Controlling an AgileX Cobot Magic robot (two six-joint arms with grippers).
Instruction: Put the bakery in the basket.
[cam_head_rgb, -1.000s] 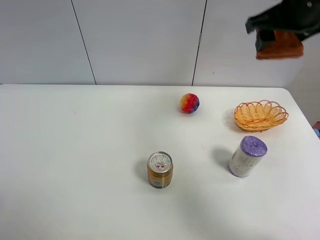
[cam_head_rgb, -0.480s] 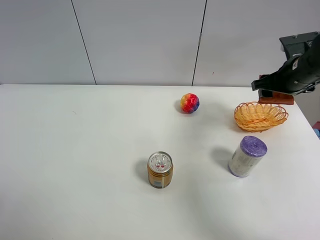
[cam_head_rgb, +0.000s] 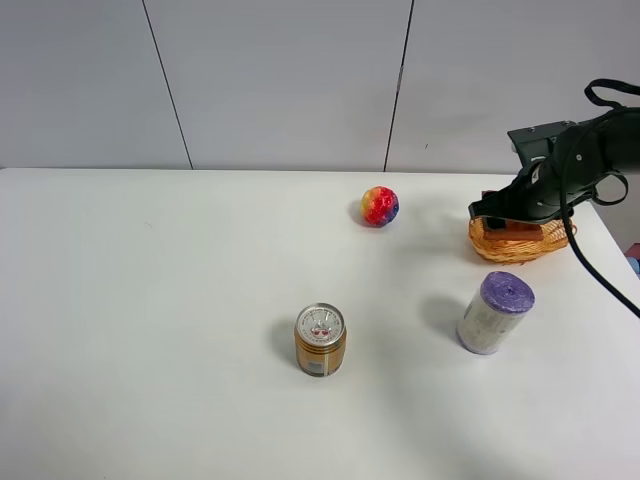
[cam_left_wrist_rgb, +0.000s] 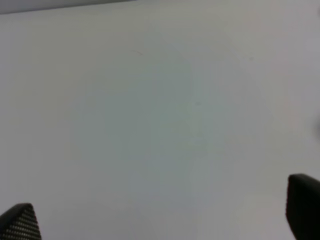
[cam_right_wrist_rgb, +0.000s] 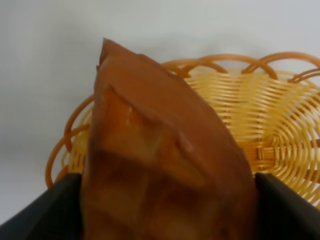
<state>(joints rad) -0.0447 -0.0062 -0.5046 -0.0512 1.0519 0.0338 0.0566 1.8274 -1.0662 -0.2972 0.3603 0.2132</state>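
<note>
The orange-brown waffle wedge (cam_right_wrist_rgb: 160, 165) fills the right wrist view, clamped between the two dark fingers (cam_right_wrist_rgb: 47, 210) of my right gripper (cam_head_rgb: 510, 222). The gripper holds it low over the orange-tan wicker basket (cam_head_rgb: 550, 243) at the table's back right; the basket's woven floor and looped rim (cam_right_wrist_rgb: 280, 120) show just behind the wedge. In the high view only a brown sliver of the wedge (cam_head_rgb: 513, 232) shows under the arm. Whether it touches the basket floor is unclear. My left gripper shows only as two dark fingertips (cam_left_wrist_rgb: 20, 225), wide apart over bare table.
A purple-lidded cylinder (cam_head_rgb: 495, 312) stands just in front of the basket. A red-yellow-blue ball (cam_head_rgb: 379, 206) lies left of the basket. A gold can (cam_head_rgb: 320, 340) stands mid-table. The table's right edge (cam_head_rgb: 615, 250) is close to the basket.
My right gripper came down from high above the back right of the table and moved left, lowering the wedge onto the basket.
</note>
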